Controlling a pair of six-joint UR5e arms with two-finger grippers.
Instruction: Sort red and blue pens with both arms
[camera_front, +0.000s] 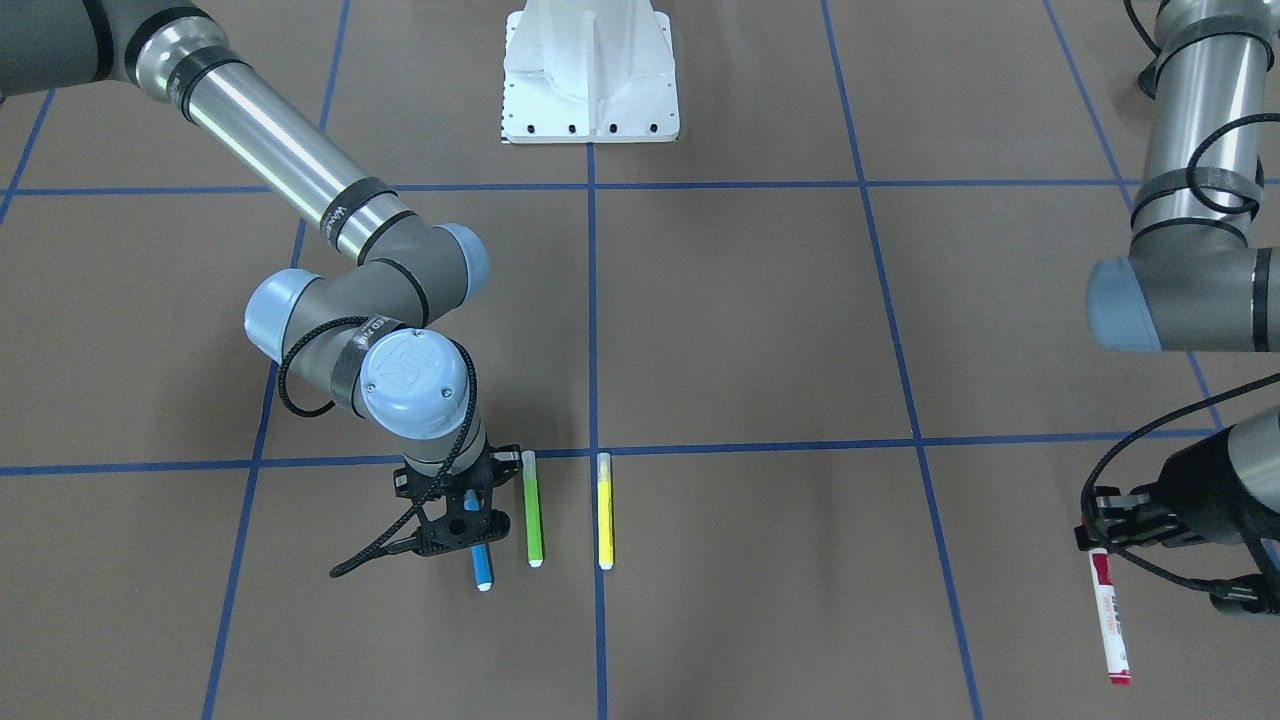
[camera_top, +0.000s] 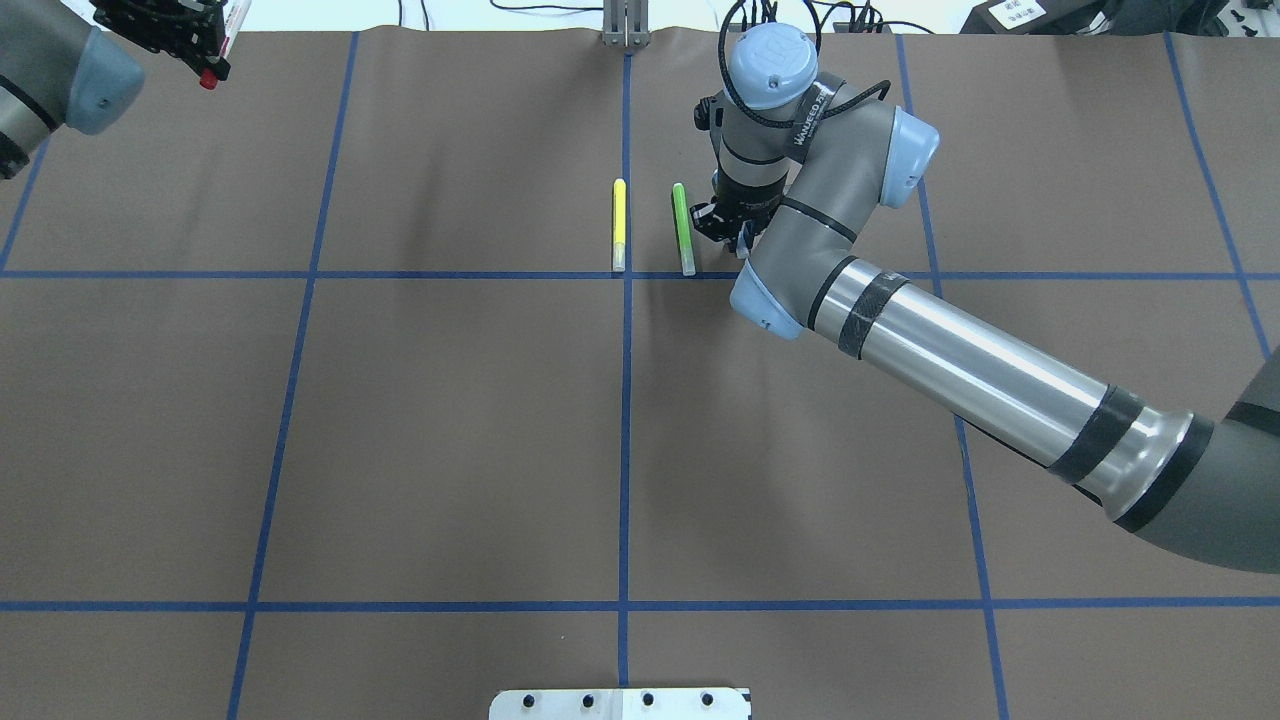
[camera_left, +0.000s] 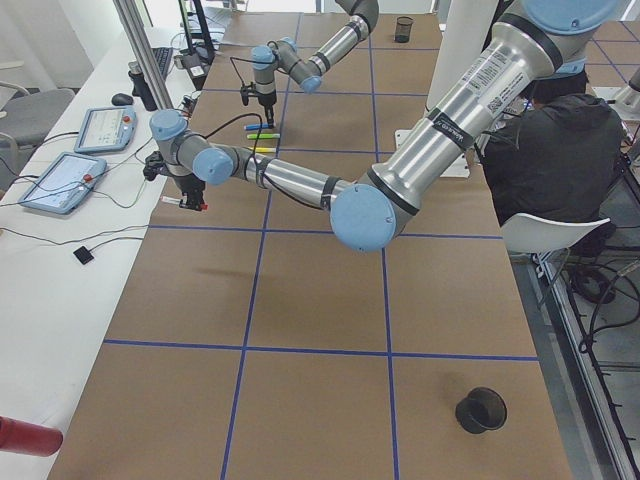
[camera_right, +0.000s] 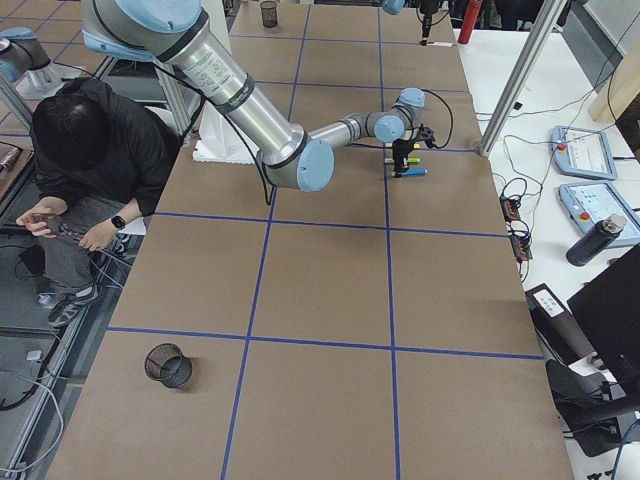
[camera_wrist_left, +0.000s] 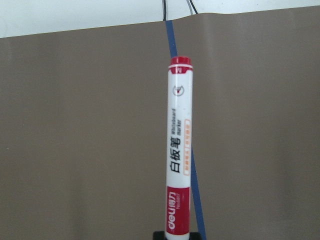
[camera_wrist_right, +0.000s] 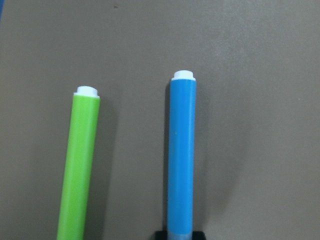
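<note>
My left gripper (camera_front: 1098, 528) hangs near the table's far corner, shut on the cap end of the red-capped white marker (camera_front: 1110, 622). The left wrist view shows the marker (camera_wrist_left: 179, 150) sticking straight out over the brown mat. Low over the pen row, my right gripper (camera_front: 468, 520) is shut on the slim blue pen (camera_front: 482, 570). That blue pen (camera_wrist_right: 181, 155) runs parallel to the green pen (camera_wrist_right: 80, 165), at or just above the mat. From overhead the right gripper (camera_top: 735, 225) hides almost all of the blue pen.
The green pen (camera_front: 533, 510) and yellow pen (camera_front: 604, 512) lie side by side on the blue-taped mat. There is a white base plate (camera_front: 590, 100), a black cup (camera_right: 168, 365) near one end, and a seated person (camera_right: 80, 170) beside the table.
</note>
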